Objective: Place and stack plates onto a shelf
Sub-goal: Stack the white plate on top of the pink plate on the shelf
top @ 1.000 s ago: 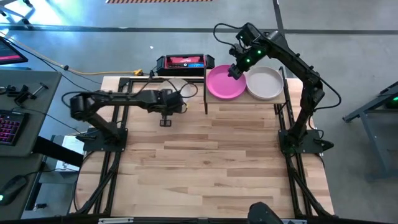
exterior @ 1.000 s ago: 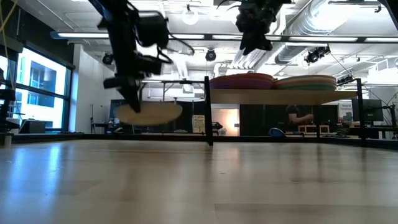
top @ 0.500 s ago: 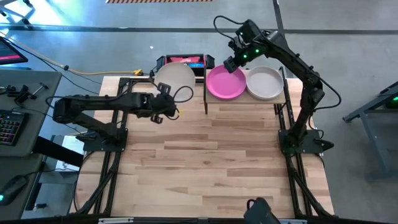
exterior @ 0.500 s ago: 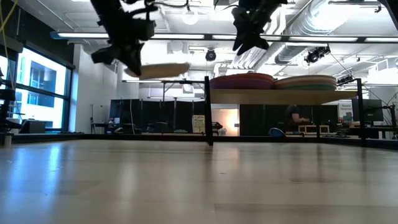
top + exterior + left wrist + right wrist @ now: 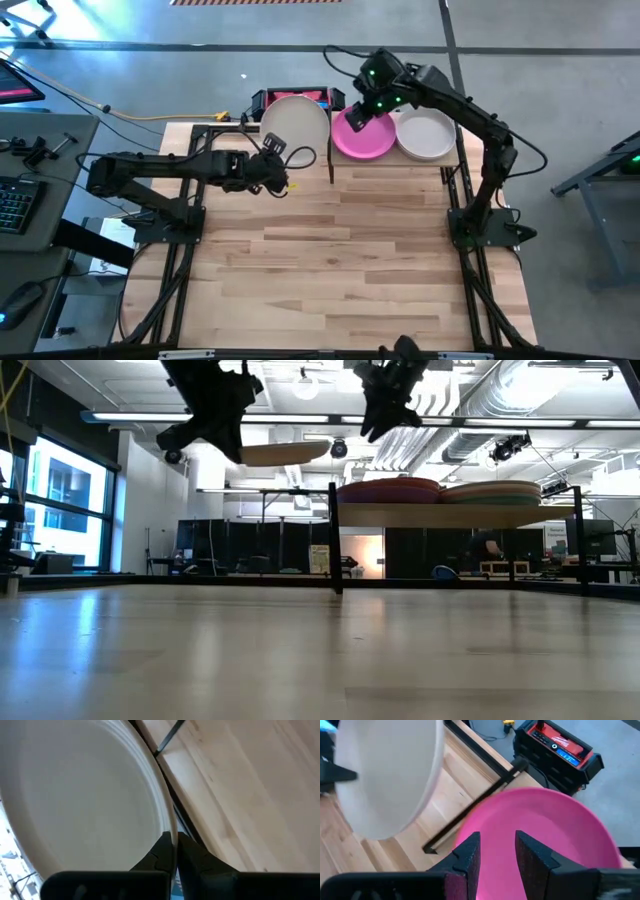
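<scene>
Cream plate [image 5: 296,120] held aloft left of shelf [image 5: 455,513], rim pinched in left gripper [image 5: 173,851]. Right gripper [image 5: 495,851] hovers over magenta plate [image 5: 362,136], fingers apart; white plate [image 5: 427,135] beside.

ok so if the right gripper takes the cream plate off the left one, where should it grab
Probably the free rim of the cream plate, on the edge facing the shelf, opposite where the left gripper pinches it. The plate is thin, shallow and held about level above shelf height, so a sideways approach with one finger above and one below the rim fits. The right gripper is open, over the magenta plate.
</scene>
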